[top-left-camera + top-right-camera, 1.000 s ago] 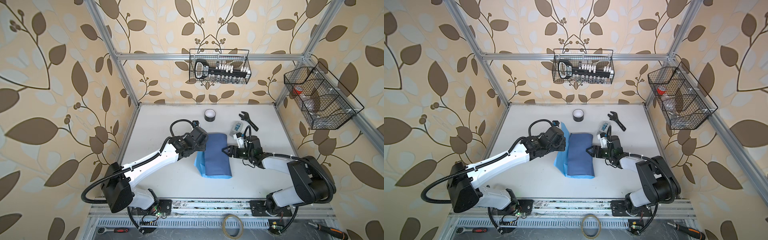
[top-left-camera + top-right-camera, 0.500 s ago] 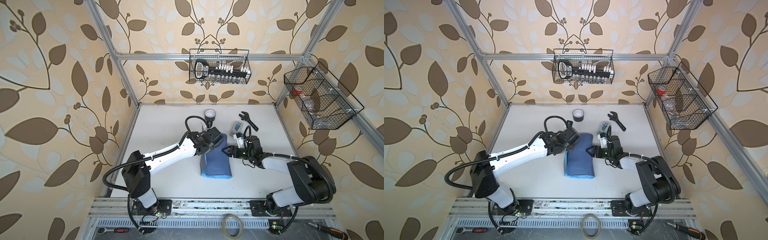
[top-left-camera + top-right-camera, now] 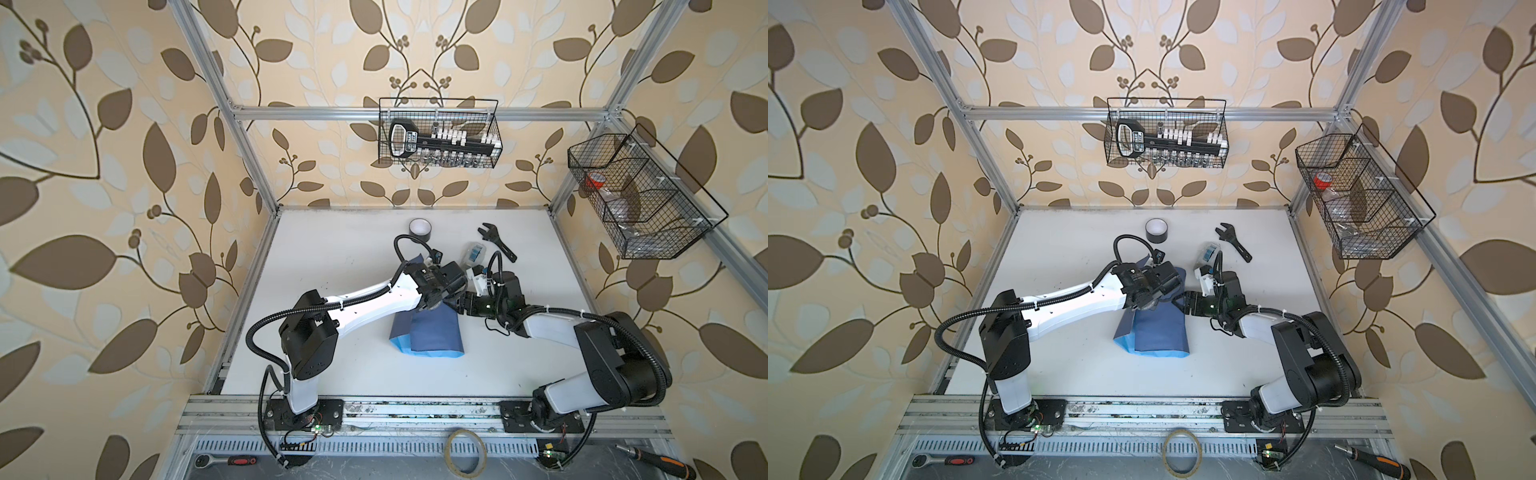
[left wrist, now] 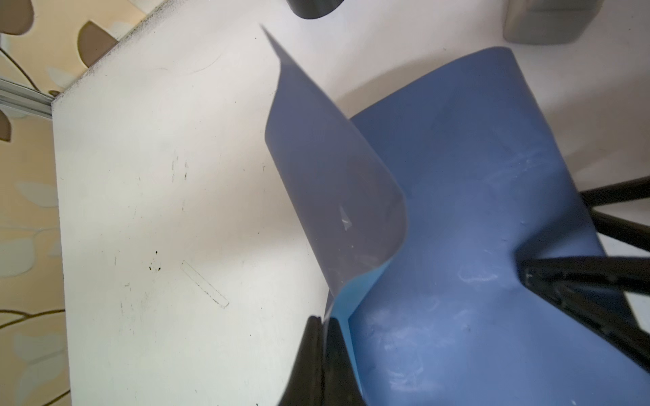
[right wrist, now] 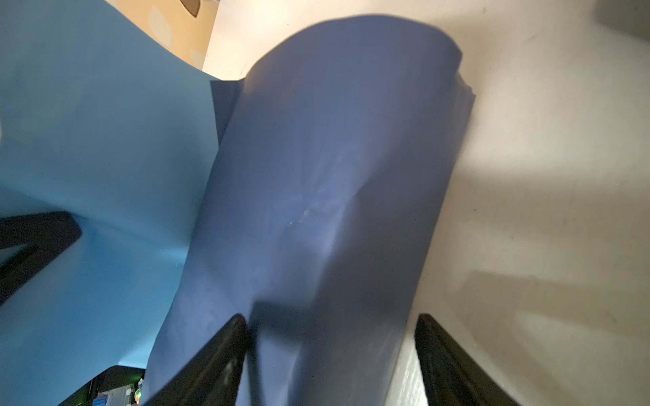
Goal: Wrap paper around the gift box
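Left arm (image 3: pixel 374 303) is stretched long from its base at 7 o'clock. It reaches over the middle of the tabletop (image 3: pixel 340 257), wrist turned down above the far end of the paper (image 3: pixel 436 336). Right arm (image 3: pixel 548 328) lies low from its base at 5 o'clock, elbow bent, forearm pointing toward 9 o'clock at the paper's flank.

The paper sits at the centre of the tabletop, folded into a long slate-blue bundle. Its long axis runs 12 to 6 o'clock, and the sky-blue face peeks out at the 6 o'clock end in both top views. On its 9 o'clock side a loose flap stands up off the bundle.

Left pincer (image 4: pixel 322 321) is pressed together, pinching the edge of that flap. The slate face curls away, with sky blue showing right at the pinch.

Right pincer (image 5: pixel 330 316) is spread wide. One finger (image 5: pixel 225 351) is on the slate paper, denting the bundle's side. The other is over bare tabletop just beside the paper's edge, so it grips nothing.
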